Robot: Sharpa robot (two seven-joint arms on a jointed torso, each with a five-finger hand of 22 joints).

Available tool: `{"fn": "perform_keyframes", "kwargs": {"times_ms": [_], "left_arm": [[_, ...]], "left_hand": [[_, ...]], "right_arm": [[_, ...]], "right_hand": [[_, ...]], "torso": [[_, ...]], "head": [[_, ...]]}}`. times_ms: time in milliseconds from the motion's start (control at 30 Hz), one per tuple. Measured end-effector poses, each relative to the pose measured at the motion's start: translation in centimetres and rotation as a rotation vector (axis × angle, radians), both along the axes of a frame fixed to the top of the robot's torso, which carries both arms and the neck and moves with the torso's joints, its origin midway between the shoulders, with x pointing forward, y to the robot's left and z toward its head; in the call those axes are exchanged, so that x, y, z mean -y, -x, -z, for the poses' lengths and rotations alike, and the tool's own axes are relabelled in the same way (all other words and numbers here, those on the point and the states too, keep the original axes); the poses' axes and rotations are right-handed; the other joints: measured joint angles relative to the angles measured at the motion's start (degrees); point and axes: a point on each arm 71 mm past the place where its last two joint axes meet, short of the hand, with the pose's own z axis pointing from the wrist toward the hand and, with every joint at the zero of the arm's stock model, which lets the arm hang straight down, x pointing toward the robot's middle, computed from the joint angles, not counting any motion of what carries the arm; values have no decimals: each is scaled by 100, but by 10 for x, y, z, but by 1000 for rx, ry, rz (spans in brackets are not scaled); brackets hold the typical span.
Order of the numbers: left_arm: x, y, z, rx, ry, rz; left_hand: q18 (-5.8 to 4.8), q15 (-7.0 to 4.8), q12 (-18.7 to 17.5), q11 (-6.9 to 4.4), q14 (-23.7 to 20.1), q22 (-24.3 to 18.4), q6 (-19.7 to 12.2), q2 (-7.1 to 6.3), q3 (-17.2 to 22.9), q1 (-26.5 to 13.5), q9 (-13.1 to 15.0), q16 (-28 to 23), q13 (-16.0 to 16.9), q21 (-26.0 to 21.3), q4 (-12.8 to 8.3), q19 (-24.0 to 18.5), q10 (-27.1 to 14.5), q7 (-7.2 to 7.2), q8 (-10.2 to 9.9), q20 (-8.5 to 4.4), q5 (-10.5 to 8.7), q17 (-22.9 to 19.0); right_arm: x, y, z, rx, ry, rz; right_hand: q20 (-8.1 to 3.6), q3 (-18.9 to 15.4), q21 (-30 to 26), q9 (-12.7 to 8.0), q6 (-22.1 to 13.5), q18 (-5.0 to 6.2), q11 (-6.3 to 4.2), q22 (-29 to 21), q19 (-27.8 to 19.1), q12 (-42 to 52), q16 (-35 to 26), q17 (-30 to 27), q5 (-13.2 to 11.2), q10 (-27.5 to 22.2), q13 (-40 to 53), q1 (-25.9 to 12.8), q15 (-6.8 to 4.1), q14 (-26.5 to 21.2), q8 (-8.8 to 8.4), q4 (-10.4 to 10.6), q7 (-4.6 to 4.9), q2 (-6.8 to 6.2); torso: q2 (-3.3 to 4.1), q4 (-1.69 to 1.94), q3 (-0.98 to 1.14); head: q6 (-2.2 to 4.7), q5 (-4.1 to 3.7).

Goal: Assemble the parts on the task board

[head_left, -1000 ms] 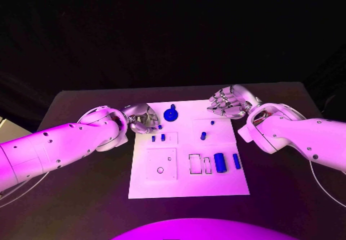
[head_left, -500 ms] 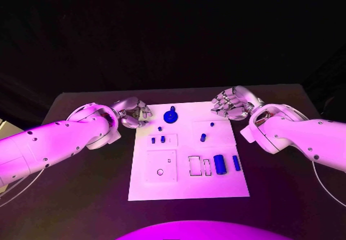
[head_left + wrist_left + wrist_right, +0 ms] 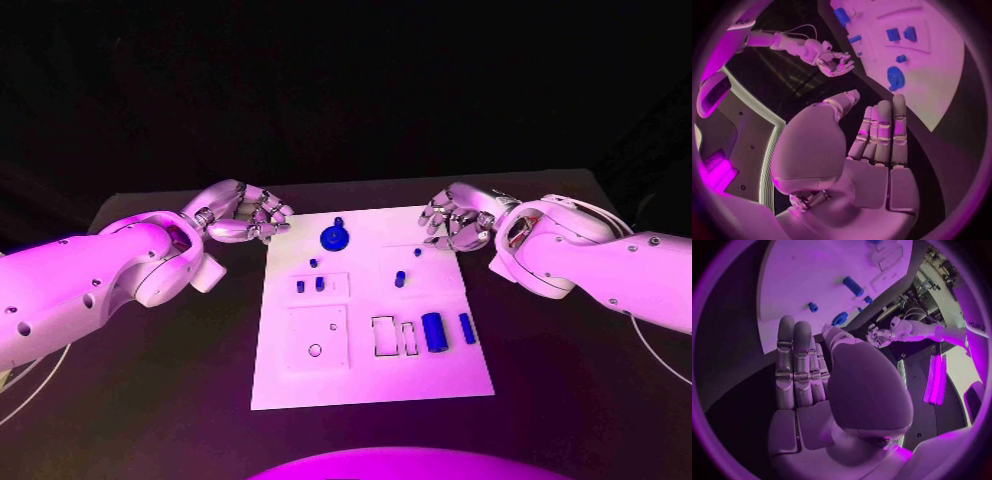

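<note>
My left hand (image 3: 242, 216) sits off the white board's (image 3: 433, 370) far-left corner, over the black table (image 3: 159, 380). My right hand (image 3: 459, 217) is at the far-right corner, fingertips just over the board edge. Both hold nothing.

Left wrist view: fingers (image 3: 882, 131) partly curled, side by side, thumb a little apart. Right wrist view: same pose, fingers (image 3: 795, 360) bent and together. The head view shows both hands partly curled too.

Head view gives the full layout: round blue part (image 3: 335, 238) at the far edge between my hands, small blue pieces (image 3: 309, 284) mid-board, blue cylinder (image 3: 433, 331) and thin blue bar (image 3: 466, 326) near the right edge.

The left wrist view catches my right hand (image 3: 831, 59) across the board.
</note>
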Motion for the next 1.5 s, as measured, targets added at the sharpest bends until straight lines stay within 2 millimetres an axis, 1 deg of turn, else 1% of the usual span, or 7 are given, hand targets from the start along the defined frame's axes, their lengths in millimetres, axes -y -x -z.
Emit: {"fn": "perform_keyframes", "kwargs": {"times_ms": [100, 167, 333, 933, 1000, 1400, 1500], "left_arm": [[1, 5, -3, -28, 77, 31], [2, 7, -4, -41, 118, 45], [2, 11, -7, -65, 212, 58], [-3, 12, -10, -89, 352, 31], [-4, 12, -10, -90, 355, 30], [-4, 12, -10, -95, 365, 29], [-4, 12, -10, -96, 365, 30]], "left_hand": [[-1, 19, -97, 14, -19, -111, 0, 0, -132, 0, 0, -8, -64, -130, 49, 79, -59, 0, 16, 14, 0, 13], [-1, 19, -128, 14, -19, -151, 0, 26, -157, 26, 0, -8, -95, -167, 74, 87, -59, 0, 16, 8, 0, 13], [0, 19, -140, 14, -19, -182, -21, 70, -172, 70, 1, -8, -116, -191, 89, 128, -59, -21, 44, 9, 0, 13], [0, 19, -154, 14, -19, -202, -21, 100, -172, 101, 1, -31, -135, -212, 89, 170, -58, -21, 44, 8, 0, 12], [0, 19, -154, 14, -19, -209, -21, 101, -172, 101, 1, -31, -142, -213, 89, 170, -58, -21, 44, 8, 0, 12], [0, 18, -176, 19, -19, -216, -20, 130, -172, 130, -4, -31, -154, -212, 89, 169, -52, -22, 44, 8, 1, 12], [0, 18, -176, 36, -19, -219, -20, 129, -172, 130, -4, -31, -156, -212, 89, 169, -36, -22, 44, 8, 1, 12]], "right_arm": [[-4, 1, 1, 10, 80, -30], [-7, 1, 2, 23, 117, -45], [-15, 2, 1, 59, 189, -72], [-35, 4, 12, 100, 311, -114], [-36, 4, 13, 96, 317, -117], [-39, 4, 21, 74, 353, -122], [-40, 4, 21, 76, 356, -120]], "right_hand": [[1, -28, 755, 35, 27, 0, 24, 772, -16, -125, 1184, 808, -25, -23, 19, 0, 5, 18, -42, 22, -27, 0], [11, -38, 1419, 61, 46, 0, 29, 1468, -5, -167, 2457, 1786, -25, -17, 24, 43, -5, 295, -69, 20, -46, -40], [8, 2, 2184, 92, 108, -92, 42, 2307, 100, -256, 3448, 2605, -25, -2, 10, 69, -11, 346, -69, 13, -18, -37], [-24, 210, 3133, 158, 350, -178, -25, 3372, 296, -299, 3981, 3068, 12, 139, -25, 137, -10, 345, -82, 10, -124, 31], [-12, 274, 3233, 175, 410, -266, -42, 3488, 325, -299, 3991, 3071, 12, 207, -25, 137, -31, 366, -60, -1, -140, 31], [-44, 451, 3604, 231, 526, -268, -80, 3920, 398, -299, 4013, 3071, 35, 345, -28, 137, -35, 370, -16, -16, -170, 35], [-63, 606, 3732, 265, 571, -268, -93, 4072, 417, -309, 4047, 3064, -112, 399, -29, 90, -73, 364, -15, -5, -201, 138]], "torso": [[1, 8, -3], [-1, 14, -5], [-3, 14, -10], [5, 16, -5], [5, 13, -4], [0, 3, -4], [0, 4, -4]], "head": [[-3, -30], [-12, -43], [-13, -57], [-36, -82], [-44, -76], [-61, -76], [-57, -74]]}}
